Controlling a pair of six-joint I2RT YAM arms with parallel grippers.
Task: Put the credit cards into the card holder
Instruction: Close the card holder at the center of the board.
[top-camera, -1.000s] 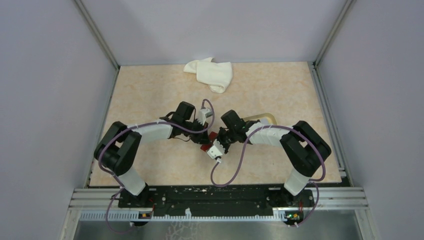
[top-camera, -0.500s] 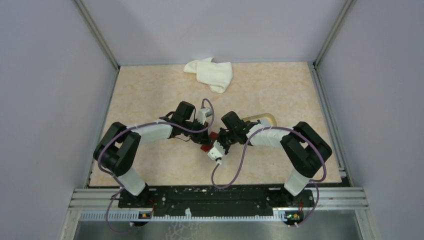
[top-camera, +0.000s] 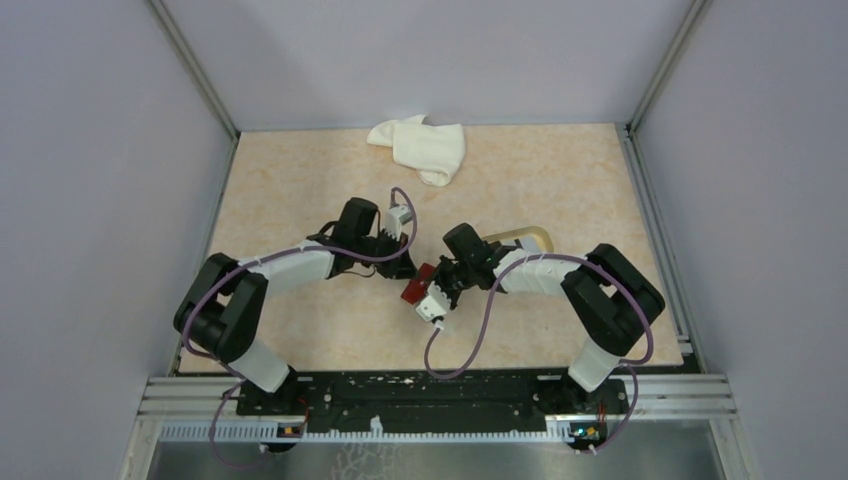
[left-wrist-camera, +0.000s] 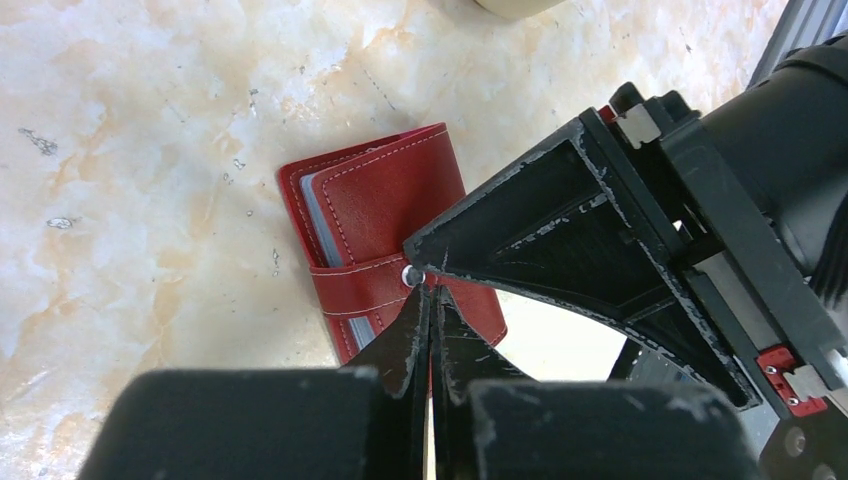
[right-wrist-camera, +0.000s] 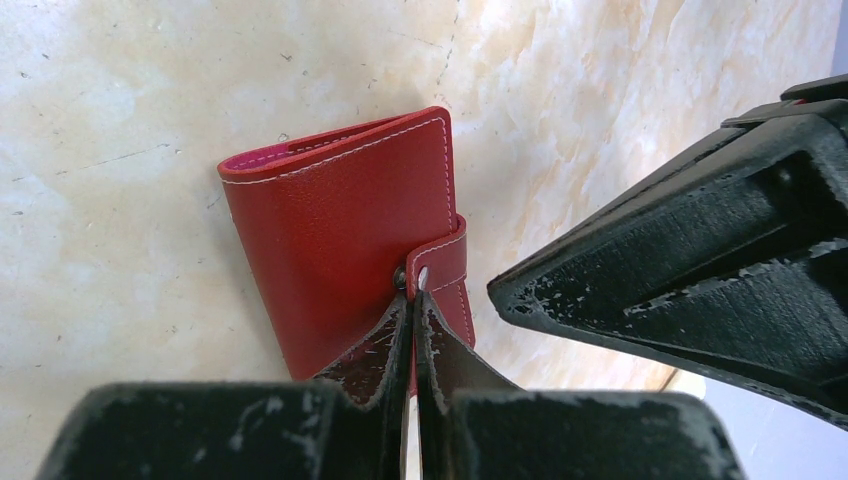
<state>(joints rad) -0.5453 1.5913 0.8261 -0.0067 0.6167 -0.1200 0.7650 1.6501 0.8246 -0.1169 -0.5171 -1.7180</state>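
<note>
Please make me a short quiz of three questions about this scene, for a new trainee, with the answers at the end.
1. True or false: the card holder lies folded on the table.
2. Where is the white cloth? A) near the table's far edge B) under the card holder C) held in a pincer
3. Fill in: the left pincer and the right pincer are both ___ (open/shut).
Key: 1 true; 2 A; 3 shut.
</note>
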